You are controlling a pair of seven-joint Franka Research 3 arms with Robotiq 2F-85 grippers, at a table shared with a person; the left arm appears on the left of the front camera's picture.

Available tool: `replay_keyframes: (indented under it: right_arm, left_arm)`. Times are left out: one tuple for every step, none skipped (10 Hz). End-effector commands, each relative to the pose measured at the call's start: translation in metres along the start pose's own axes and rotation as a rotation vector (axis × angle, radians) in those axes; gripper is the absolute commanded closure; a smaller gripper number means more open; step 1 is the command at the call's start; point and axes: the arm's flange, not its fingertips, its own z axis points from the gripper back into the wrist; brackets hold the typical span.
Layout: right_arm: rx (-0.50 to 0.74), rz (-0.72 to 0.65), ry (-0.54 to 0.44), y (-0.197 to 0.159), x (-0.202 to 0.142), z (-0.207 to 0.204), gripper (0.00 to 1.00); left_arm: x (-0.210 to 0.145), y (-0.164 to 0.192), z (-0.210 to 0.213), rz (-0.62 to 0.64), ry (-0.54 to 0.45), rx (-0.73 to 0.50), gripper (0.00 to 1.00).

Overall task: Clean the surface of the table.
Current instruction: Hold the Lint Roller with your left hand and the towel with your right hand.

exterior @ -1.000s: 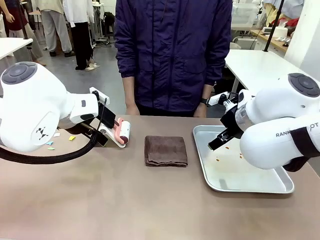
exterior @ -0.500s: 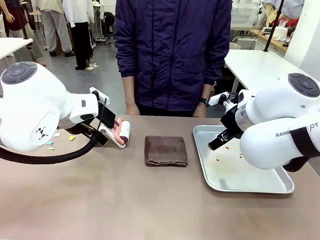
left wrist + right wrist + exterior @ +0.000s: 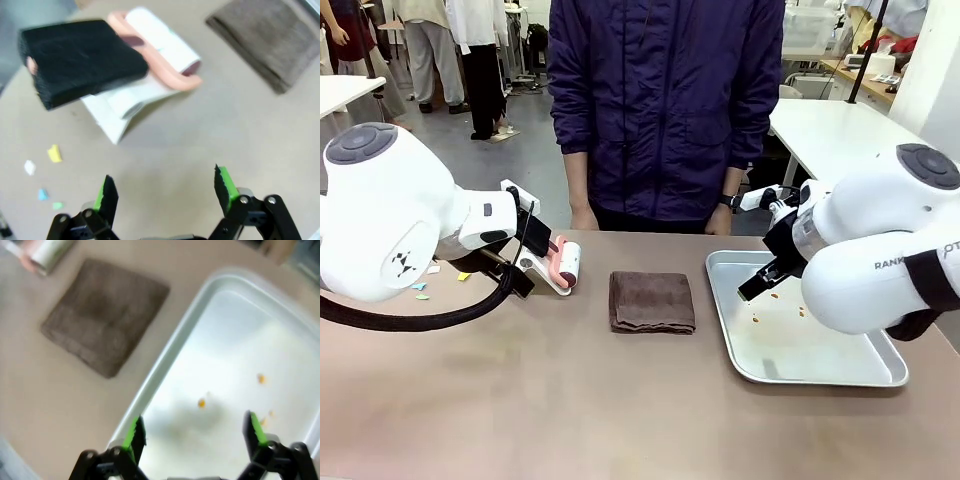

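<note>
- Front view: my left arm (image 3: 390, 225) and right arm (image 3: 880, 250) sit at about the same height as a second ago. The table (image 3: 570, 400) fills the lower frame, and the brown cloth (image 3: 652, 301) at centre is unmoved.
- Left wrist view: the left gripper (image 3: 165, 187) has its jaws apart above bare table, with the lint roller (image 3: 160, 42) at upper centre and paper scraps (image 3: 54, 153) at lower left.
- Right wrist view: the right gripper (image 3: 192, 430) has its jaws apart over the tray (image 3: 170, 360), with crumbs (image 3: 201, 402) at mid-frame.
</note>
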Motion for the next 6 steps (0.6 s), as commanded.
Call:
replay_keyframes:
  right_arm:
    - [0.134, -0.273, 0.106, -0.006, -0.002, 0.043, 0.00]
    - [0.193, -0.374, 0.110, -0.009, -0.008, 0.059, 0.00]
    - [0.307, -0.459, 0.098, -0.014, -0.019, 0.077, 0.00]
    - [0.338, -0.551, 0.073, -0.019, -0.032, 0.092, 0.00]
    - [0.438, -0.610, 0.023, -0.024, -0.050, 0.107, 0.00]
    - [0.512, -0.665, -0.041, -0.028, -0.072, 0.119, 0.00]
  left_arm:
    - [-0.012, 0.016, 0.040, 0.125, 0.062, -0.158, 0.00]
    - [-0.015, 0.016, 0.058, 0.218, 0.123, -0.228, 0.00]
    - [-0.021, 0.022, 0.077, 0.325, 0.146, -0.223, 0.00]
    - [-0.031, 0.030, 0.096, 0.364, 0.093, -0.243, 0.00]
    - [-0.047, 0.046, 0.115, 0.408, 0.032, -0.272, 0.00]
    - [-0.068, 0.067, 0.133, 0.478, -0.049, -0.335, 0.00]
